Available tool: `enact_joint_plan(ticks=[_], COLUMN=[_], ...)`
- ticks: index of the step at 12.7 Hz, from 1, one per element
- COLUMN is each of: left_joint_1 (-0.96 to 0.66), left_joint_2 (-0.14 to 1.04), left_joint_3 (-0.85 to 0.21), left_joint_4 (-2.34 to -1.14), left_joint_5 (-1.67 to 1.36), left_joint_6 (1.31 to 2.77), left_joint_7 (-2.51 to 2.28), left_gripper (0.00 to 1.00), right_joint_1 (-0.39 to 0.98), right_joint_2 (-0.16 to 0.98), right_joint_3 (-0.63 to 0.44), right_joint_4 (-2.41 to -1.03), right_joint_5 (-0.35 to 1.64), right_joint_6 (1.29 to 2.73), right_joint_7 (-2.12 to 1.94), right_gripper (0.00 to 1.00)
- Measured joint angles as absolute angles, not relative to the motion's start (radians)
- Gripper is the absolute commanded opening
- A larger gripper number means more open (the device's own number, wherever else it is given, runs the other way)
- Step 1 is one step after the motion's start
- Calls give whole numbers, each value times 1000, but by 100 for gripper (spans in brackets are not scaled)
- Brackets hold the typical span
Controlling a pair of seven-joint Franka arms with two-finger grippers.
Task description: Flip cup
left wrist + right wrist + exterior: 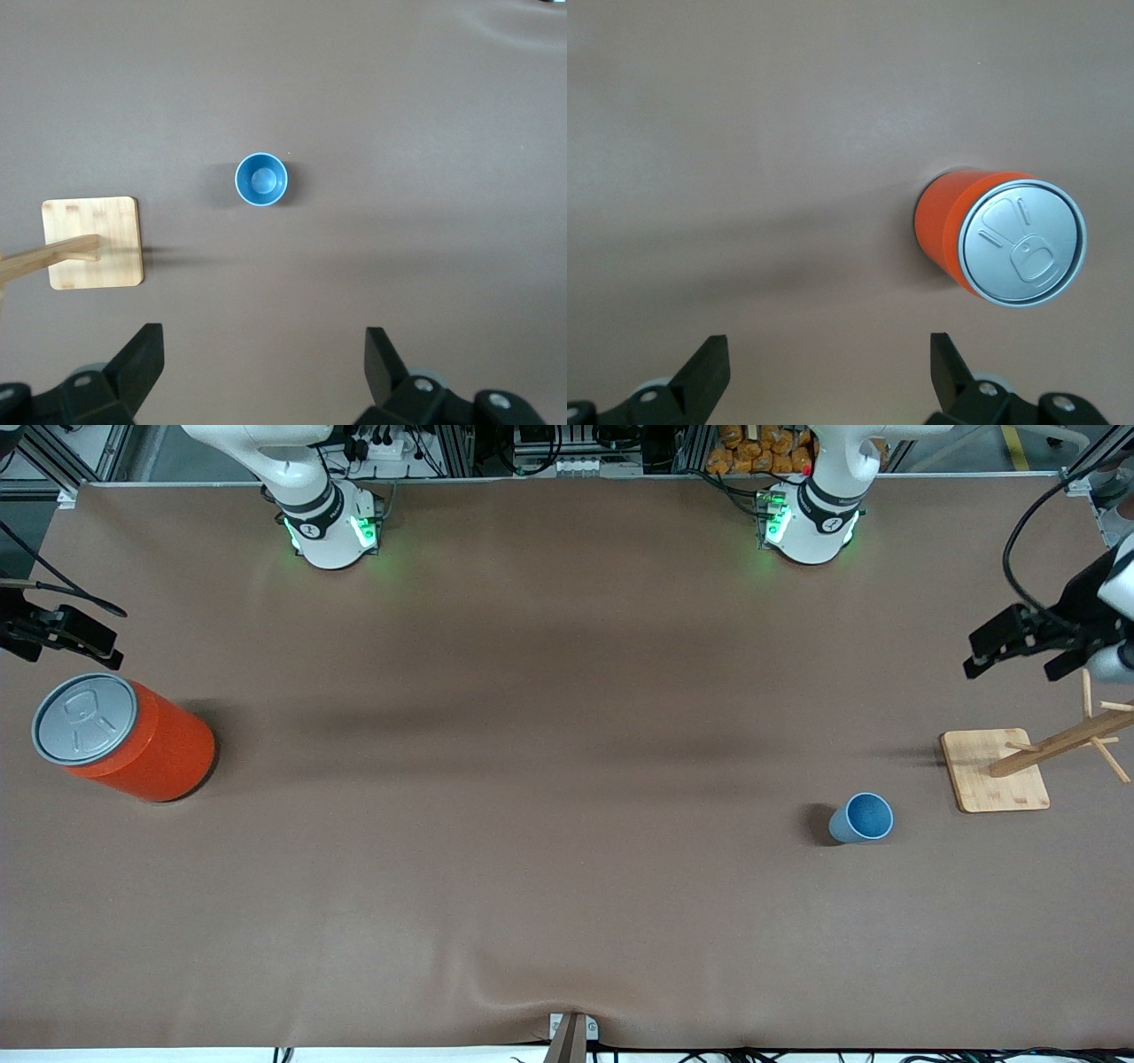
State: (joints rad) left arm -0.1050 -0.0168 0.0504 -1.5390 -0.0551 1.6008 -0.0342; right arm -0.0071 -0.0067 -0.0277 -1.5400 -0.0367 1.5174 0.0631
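The small light-blue cup (861, 817) stands upright on the brown table, mouth up, its darker blue inside showing. It also shows in the left wrist view (261, 180). My left gripper (1019, 653) is open and empty, high over the table's edge at the left arm's end, above the wooden rack and apart from the cup; its two fingers frame the left wrist view (264, 363). My right gripper (75, 640) is open and empty, up over the right arm's end of the table by the orange can; it shows in the right wrist view too (830, 367).
A large orange can (124, 738) with a grey pull-tab lid stands at the right arm's end, also in the right wrist view (1001, 241). A wooden mug rack (994, 770) on a square bamboo base stands beside the cup toward the left arm's end, seen too in the left wrist view (93, 242).
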Motion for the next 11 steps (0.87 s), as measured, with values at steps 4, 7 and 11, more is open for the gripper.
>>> enact_joint_plan(ticks=[4, 7, 11], left_joint_1=[-107, -106, -100], left_joint_2=[-64, -84, -149], left_joint_3=[49, 38, -21], left_joint_4=[-1546, -1549, -1616], left_joint_5=[-54, -15, 50], left_joint_6=[1567, 1524, 1488], left_joint_7=[-12, 9, -11], left_gripper=[100, 100, 100], right_joint_1=[-9, -9, -9], right_joint_2=[-7, -7, -7], right_joint_3=[-28, -28, -28], right_joint_4=[-1540, -1540, -1539], right_joint_5=[-3, -3, -3], right_joint_6=[1517, 1516, 1515], right_joint_7=[63, 63, 63], right_gripper=[100, 100, 100])
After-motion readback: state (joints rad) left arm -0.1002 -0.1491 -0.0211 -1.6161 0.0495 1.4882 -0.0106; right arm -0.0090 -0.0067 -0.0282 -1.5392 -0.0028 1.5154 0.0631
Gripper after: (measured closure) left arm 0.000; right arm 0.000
